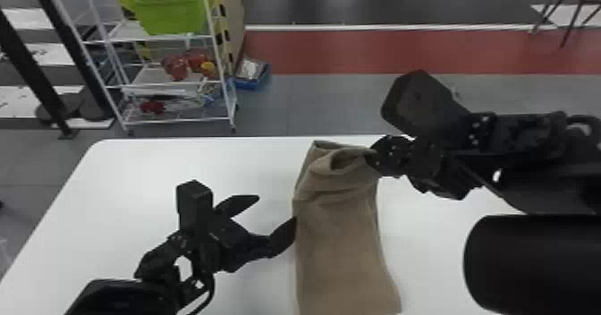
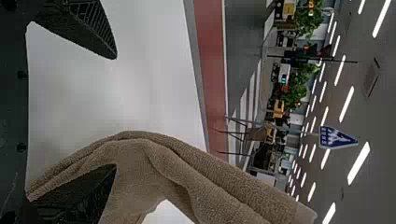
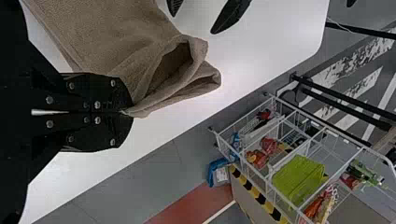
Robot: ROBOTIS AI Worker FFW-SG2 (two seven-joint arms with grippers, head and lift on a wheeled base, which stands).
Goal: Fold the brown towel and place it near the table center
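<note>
Towel hangs over the table, right hand pinching it.

Black arms, screws apparently silver

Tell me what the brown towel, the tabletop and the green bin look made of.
The brown towel looks like soft, matt cloth, probably terry, given its nubbly pile and rounded folds. The tabletop is smooth and white with a faint sheen, perhaps laminate. The green bin is likely plastic, judging by its even, bright color.

Left tool spread wide, right tool pinched together
</note>
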